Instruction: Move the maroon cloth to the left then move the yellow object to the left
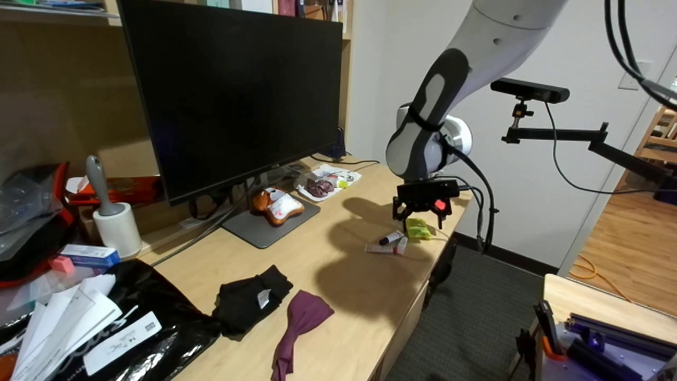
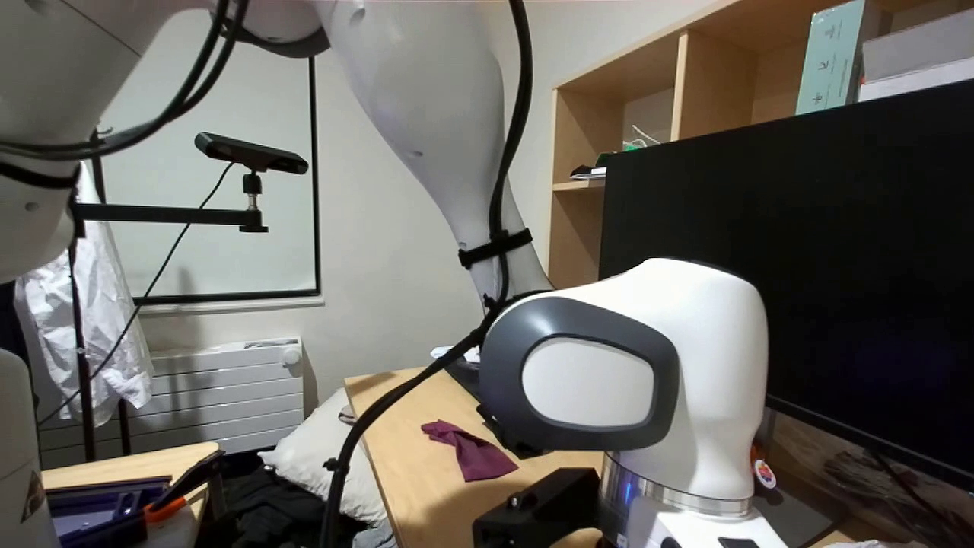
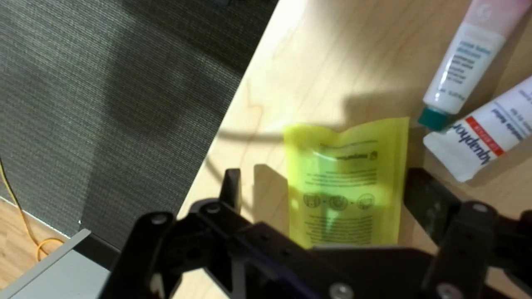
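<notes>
- Tool [image 3: 326,189] spread wide, yellow packet [image 3: 347,185] between
- Green-capped tube [image 3: 465,66], Aquaphor tube [image 3: 486,131] beside packet, two o'clock, wrist view
- Black cloth [image 1: 242,304], maroon cloth [image 1: 308,311], eight o'clock in an exterior view

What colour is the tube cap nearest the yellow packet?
Teal green; the cap shows best in the wrist view.

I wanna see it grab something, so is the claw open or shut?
Open: in the wrist view, the claw has its fingers spread apart, with the yellow packet showing between them.
</notes>
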### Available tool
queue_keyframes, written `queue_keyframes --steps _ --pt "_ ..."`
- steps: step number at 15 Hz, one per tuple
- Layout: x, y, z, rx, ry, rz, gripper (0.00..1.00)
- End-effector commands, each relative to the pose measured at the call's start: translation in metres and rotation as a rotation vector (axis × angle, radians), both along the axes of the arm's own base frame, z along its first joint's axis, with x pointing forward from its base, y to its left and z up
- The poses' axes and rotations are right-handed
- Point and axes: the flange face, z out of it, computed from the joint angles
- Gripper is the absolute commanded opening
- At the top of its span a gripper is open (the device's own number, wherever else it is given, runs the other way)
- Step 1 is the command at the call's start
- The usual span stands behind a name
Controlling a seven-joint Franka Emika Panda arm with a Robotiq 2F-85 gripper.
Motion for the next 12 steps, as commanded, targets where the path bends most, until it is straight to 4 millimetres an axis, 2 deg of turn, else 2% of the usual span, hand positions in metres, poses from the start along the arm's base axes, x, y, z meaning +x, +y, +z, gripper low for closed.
queue_keyframes --steps 1,2,4,12 --pt "0.009 -0.009 -0.008 -0.016 0.015 0.049 1.00" --pt "0.011 -0.010 -0.009 -0.019 0.017 0.052 0.75" --pt "0.014 -0.012 -0.009 -0.021 0.014 0.056 0.67" --pt "0.015 -0.019 -0.007 -0.029 0.010 0.053 0.13"
